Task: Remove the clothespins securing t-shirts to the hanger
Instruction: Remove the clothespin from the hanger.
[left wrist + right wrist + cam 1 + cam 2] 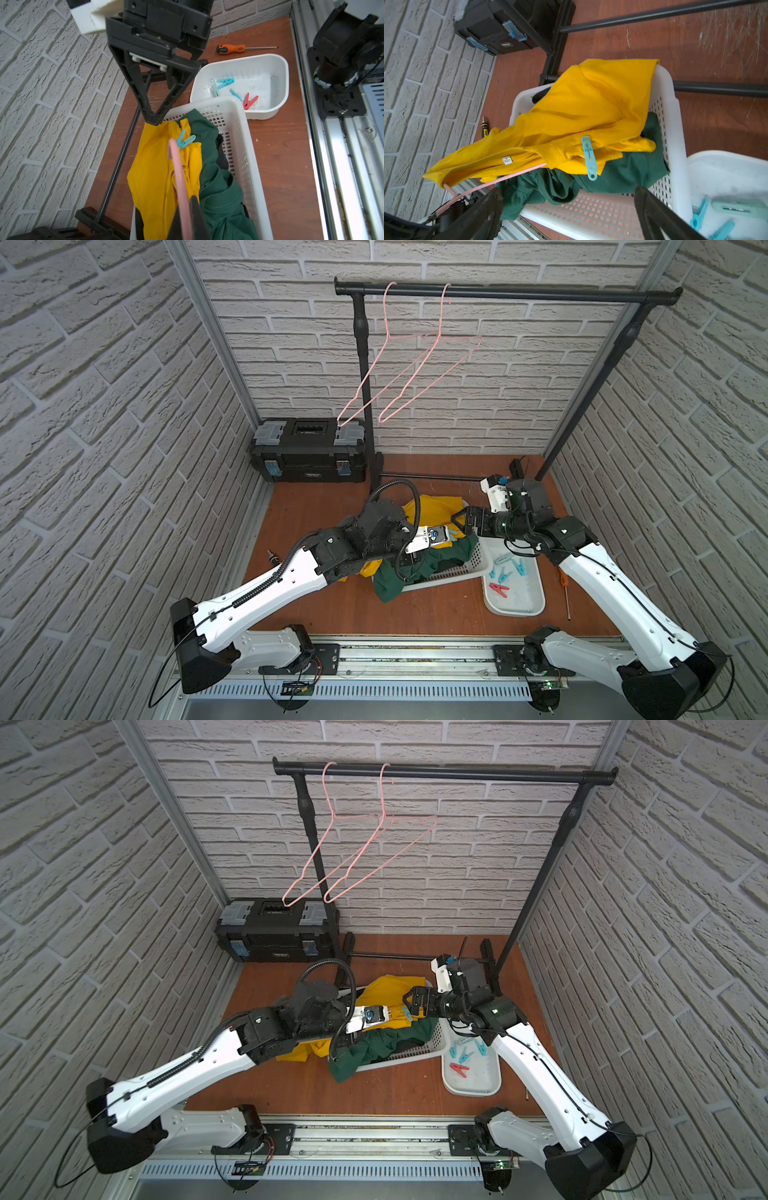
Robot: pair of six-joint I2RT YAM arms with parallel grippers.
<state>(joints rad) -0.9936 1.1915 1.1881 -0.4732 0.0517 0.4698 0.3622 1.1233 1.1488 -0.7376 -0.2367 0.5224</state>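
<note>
Right wrist view had the right gripper nearest, its jaws spread wide and empty, aimed at the one teal clothespin left on cloth. That clothespin sat clipped over a folded edge of the yellow t-shirt, just beside the pink hanger, with its tail end towards the jaws. The left gripper was clamped on the hanger wire, holding it and the shirt above the white basket. The green t-shirt lay crumpled in the basket under the yellow one.

To do the step well, I judged that the pads should land on the peg's two splayed tails, so that closing would pinch them together and open the beak. The peg's broad face met the wrist camera, so some re-aiming of the wrist seemed needed first. The left arm ought to hold the hanger steady while the peg came off along its own length, without dragging cloth.

Beyond the basket, the white tray held the freed pegs, teal and one red. Farthest back, two bare hangers hung on the black rail.
</note>
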